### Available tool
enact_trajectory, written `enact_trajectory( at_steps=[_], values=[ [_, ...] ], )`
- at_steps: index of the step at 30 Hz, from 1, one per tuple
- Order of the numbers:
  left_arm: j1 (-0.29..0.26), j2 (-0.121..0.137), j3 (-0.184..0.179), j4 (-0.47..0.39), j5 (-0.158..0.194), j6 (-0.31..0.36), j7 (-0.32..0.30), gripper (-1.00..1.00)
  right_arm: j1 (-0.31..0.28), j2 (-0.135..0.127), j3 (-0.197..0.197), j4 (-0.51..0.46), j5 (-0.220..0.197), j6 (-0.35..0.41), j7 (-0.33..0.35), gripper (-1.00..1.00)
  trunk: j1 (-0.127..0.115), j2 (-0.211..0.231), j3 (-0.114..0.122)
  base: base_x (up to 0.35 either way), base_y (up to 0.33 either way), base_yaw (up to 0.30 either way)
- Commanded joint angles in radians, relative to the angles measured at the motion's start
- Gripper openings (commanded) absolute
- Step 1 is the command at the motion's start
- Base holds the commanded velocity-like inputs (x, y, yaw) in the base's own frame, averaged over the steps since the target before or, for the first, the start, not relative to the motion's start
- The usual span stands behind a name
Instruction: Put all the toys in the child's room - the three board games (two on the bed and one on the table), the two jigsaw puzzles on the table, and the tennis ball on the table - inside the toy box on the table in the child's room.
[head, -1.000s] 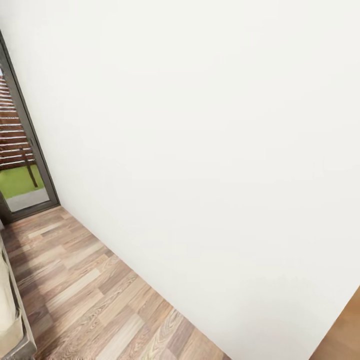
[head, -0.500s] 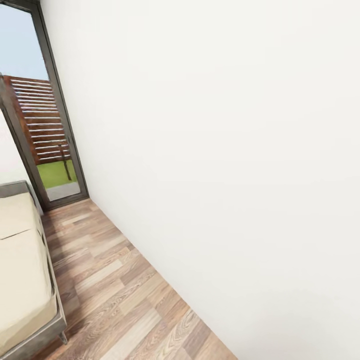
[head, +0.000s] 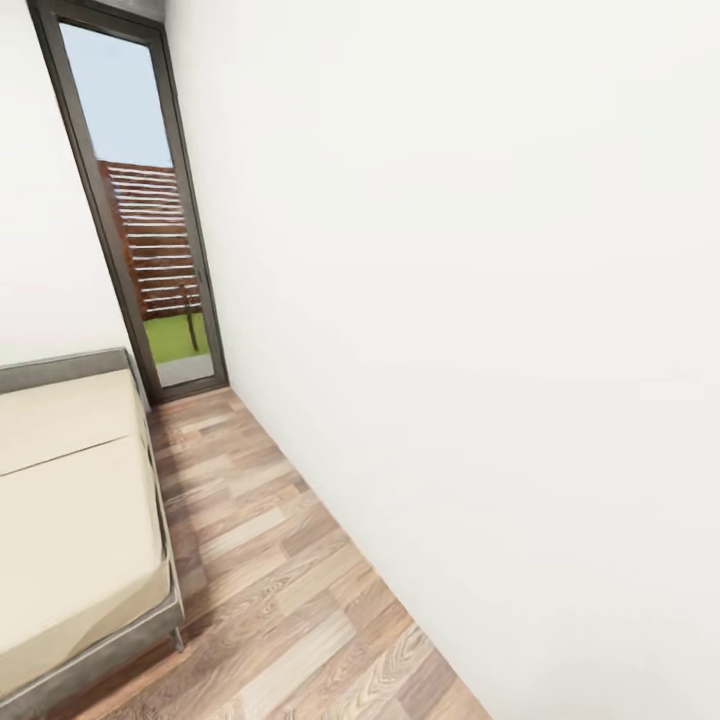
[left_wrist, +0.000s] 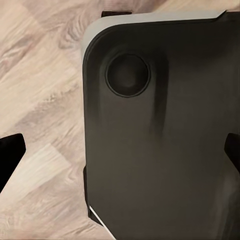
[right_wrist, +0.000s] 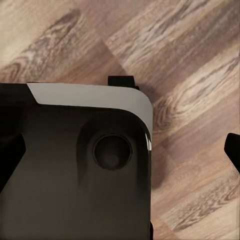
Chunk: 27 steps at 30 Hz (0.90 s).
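White wall (head: 480, 300), wood floor (head: 270, 560), glazed door (head: 150, 220) at far end; bed (head: 70, 500) corner to the left. Left gripper (left_wrist: 120, 152) and right gripper (right_wrist: 120, 152) spread wide, empty, above robot base (left_wrist: 165, 150)

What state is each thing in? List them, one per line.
Bed: made, nothing on the part that shows.
Glass door: shut, fence and grass behind it.
Left gripper: open, empty, over the robot base.
Right gripper: open, empty.
Wood floor: bare.
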Motion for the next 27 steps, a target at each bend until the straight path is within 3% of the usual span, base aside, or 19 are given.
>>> enact_trajectory(
  at_steps=[1,27],
  values=[
    [-0.001,0.000,0.000,0.001,0.001,-0.003,0.000,1.00,0.000,0.000,0.000,0.000,0.000,-0.003,0.000,1.00,0.000,0.000,-0.001,0.000,0.000,0.300],
    [-0.004,0.003,-0.001,0.001,0.001,-0.003,0.001,1.00,-0.023,0.001,0.001,0.002,0.001,0.011,0.001,1.00,0.000,0.000,-0.001,0.000,0.000,0.300]
  ],
)
